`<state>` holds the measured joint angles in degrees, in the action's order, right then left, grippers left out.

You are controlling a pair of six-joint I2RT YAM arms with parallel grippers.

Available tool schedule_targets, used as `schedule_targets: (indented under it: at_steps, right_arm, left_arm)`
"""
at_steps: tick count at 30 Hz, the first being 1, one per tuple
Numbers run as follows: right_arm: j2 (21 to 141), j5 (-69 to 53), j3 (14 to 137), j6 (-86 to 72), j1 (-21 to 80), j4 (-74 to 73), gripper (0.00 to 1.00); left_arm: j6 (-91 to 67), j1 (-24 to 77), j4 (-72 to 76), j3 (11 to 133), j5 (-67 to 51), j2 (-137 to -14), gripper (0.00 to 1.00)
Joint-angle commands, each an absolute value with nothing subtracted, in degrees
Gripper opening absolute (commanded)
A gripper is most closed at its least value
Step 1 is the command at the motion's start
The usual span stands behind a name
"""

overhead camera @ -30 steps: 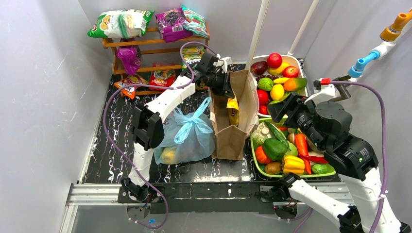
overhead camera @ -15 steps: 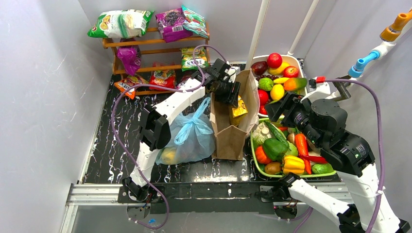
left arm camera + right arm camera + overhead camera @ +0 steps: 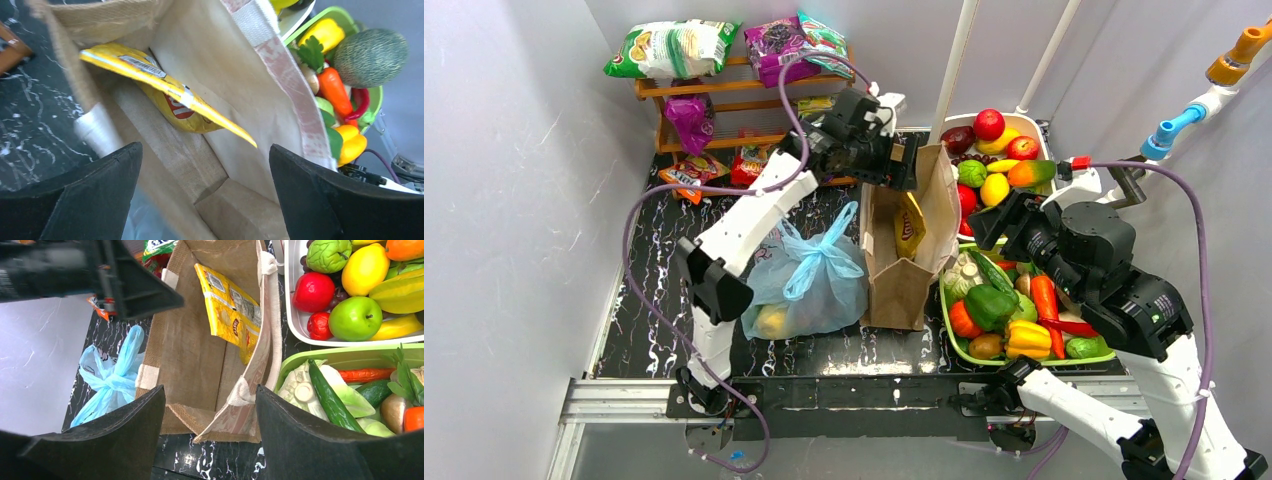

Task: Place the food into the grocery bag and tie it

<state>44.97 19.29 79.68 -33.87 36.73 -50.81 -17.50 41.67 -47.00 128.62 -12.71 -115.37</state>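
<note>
Top external view: a wooden shelf carrying snack bags stood at the far left. Nearer, the grocery bag lay on the dark tabletop, just beside the left face of the brown paper bag, its handles knotted together. One yellow piece of food showed through the film. The left gripper hung over the far rim of the paper bag, jaws spread fully with nothing between them. A yellow snack packet leaned inside the paper bag below. To the right, a white tray held fruit and a green tray held vegetables. The right gripper hovered above the paper bag and trays, jaws wide apart, empty.
</note>
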Motion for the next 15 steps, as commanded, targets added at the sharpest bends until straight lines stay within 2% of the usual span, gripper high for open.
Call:
schedule_targets:
  at_steps: [1,7,15]
  right_arm:
    - [45.16,19.0,80.61,-33.93,36.79,-48.54,0.73]
    - [45.72,17.98,80.19,-34.18,36.74,-48.03,0.73]
    - [46.39,16.77,79.54,-34.23,36.78,-47.08,0.73]
  left_arm:
    - [-16.0,40.19,-50.8,131.74,-8.72,-106.53,0.98]
    - [-15.79,36.01,-49.92,128.67,-3.76,-99.38,0.98]
    - [-18.23,22.44,-43.41,114.39,-4.94,-86.72,0.98]
